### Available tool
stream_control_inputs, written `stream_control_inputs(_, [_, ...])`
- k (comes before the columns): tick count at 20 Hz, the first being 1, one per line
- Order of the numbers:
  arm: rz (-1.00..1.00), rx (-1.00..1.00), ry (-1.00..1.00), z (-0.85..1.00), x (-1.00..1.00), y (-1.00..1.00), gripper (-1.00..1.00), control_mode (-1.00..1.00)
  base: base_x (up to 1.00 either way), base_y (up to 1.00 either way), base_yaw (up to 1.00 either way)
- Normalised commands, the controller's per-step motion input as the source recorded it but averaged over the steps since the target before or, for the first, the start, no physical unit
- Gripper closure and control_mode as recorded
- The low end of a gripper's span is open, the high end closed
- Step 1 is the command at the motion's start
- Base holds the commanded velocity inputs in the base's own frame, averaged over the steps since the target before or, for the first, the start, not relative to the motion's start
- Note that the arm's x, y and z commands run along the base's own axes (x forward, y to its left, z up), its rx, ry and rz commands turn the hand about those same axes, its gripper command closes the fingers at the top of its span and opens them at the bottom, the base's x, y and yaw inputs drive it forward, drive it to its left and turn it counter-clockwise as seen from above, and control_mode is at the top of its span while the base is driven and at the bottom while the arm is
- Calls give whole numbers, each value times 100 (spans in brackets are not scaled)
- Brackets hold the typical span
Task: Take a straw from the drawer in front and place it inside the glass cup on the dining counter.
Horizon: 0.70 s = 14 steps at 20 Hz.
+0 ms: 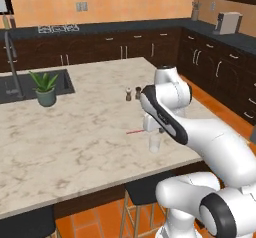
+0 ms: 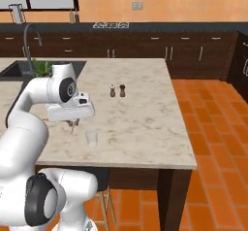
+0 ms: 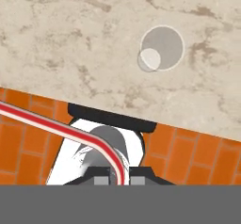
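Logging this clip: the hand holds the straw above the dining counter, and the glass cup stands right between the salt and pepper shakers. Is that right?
Not quite. The hand does hold the straw above the dining counter, but the glass cup stands alone near the counter's front edge, well apart from the shakers. The right base view shows it.

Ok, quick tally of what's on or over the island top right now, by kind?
Straw, held in the shut end effector: 1
Glass cup: 1
Shakers: 2
Potted plant: 1
Total: 5
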Motion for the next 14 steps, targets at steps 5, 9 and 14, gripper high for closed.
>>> stream_control_inputs(5, [0, 0, 0, 0, 0, 0, 100, 100, 98, -7, 0])
stream_control_inputs(9, [0, -5, -2, 32, 23, -32, 100, -100, 0, 0, 0])
stream_control_inputs(14, [0, -29, -15, 50, 0, -47, 100, -100, 0, 0, 0])
